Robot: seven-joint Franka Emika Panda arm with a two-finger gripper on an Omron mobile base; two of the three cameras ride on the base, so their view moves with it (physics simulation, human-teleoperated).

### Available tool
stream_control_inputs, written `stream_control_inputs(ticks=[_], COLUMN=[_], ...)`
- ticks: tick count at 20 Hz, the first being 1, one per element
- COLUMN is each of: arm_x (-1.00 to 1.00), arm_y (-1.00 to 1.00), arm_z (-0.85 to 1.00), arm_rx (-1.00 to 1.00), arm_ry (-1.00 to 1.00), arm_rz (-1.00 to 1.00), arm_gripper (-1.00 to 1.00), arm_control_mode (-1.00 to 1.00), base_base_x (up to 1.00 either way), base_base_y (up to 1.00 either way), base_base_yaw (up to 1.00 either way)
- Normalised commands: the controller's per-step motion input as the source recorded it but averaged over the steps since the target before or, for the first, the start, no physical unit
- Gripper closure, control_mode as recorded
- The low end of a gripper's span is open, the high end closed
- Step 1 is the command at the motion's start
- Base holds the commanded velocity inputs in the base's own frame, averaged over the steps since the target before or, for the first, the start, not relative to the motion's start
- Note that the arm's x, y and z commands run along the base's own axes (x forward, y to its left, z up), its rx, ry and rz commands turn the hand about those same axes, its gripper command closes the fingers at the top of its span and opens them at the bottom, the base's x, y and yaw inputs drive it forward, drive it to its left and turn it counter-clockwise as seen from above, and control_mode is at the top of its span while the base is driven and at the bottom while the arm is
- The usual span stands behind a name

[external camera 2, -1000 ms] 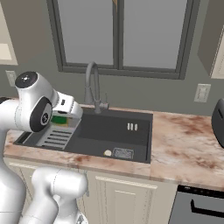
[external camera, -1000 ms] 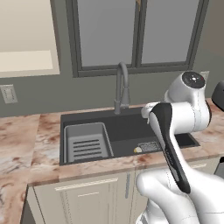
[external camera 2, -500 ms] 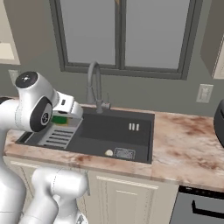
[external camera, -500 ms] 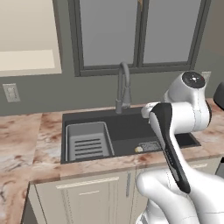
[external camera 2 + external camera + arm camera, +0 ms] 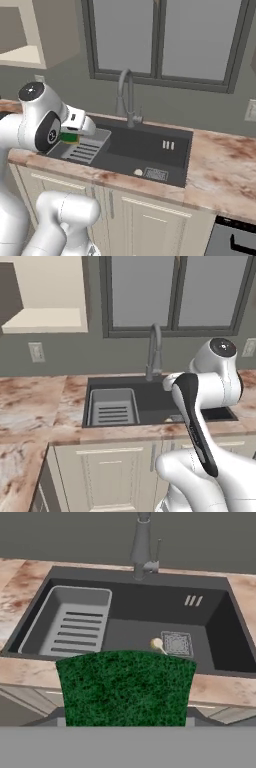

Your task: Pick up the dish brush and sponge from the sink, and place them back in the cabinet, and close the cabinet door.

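**One sponge lifted, brush on the sink floor**

One sponge (image 5: 125,687) sits pinched in the gripper (image 5: 125,724), its dark green face spread across the lower middle of the hand view with the finger tips hidden behind it. From the right base view the sponge (image 5: 69,137) shows as a green-over-yellow block tucked under the white hand, held above the left part of the sink (image 5: 150,145), over the drainer (image 5: 85,147).

Down in the sink (image 5: 220,632), the brush (image 5: 157,644) lies on the dark floor, its pale cream end just beside the square drain grate (image 5: 176,644). The right base view shows the same cream dot (image 5: 138,172) left of the grate (image 5: 156,174). The ribbed drainer (image 5: 75,624) fills the basin's left side, and the faucet (image 5: 142,547) rises behind the rear rim.

Up at the left, the cabinet (image 5: 47,296) stands open, its cream interior and shelf bare to view. The arm (image 5: 200,421) crosses the sink's right part in the left base view. Marbled counter (image 5: 30,406) runs either side of the basin.
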Motion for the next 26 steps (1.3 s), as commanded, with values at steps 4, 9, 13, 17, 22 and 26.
stream_control_inputs(ticks=[4, 9, 13, 17, 22, 26], arm_x=[0.0, 0.0, 0.0, 0.0, 0.0, 0.0], arm_y=[0.0, 0.0, 0.0, 0.0, 0.0, 0.0], arm_z=[0.0, 0.0, 0.0, 0.0, 0.0, 0.0], arm_rx=[0.0, 0.0, 0.0, 0.0, 0.0, 0.0], arm_ry=[0.0, 0.0, 0.0, 0.0, 0.0, 0.0], arm_rz=[0.0, 0.0, 0.0, 0.0, 0.0, 0.0], arm_gripper=[1.0, 1.0, 1.0, 1.0, 1.0, 1.0], arm_control_mode=[1.0, 1.0, 1.0, 1.0, 1.0, 1.0], base_base_x=[-0.03, 0.0, 0.0, 0.0, 0.04, 0.11], base_base_y=[0.1, 0.21, 0.34, 0.36, 0.6, 0.56], base_base_yaw=[0.32, 0.31, 0.29, 0.24, 0.19, 0.13])
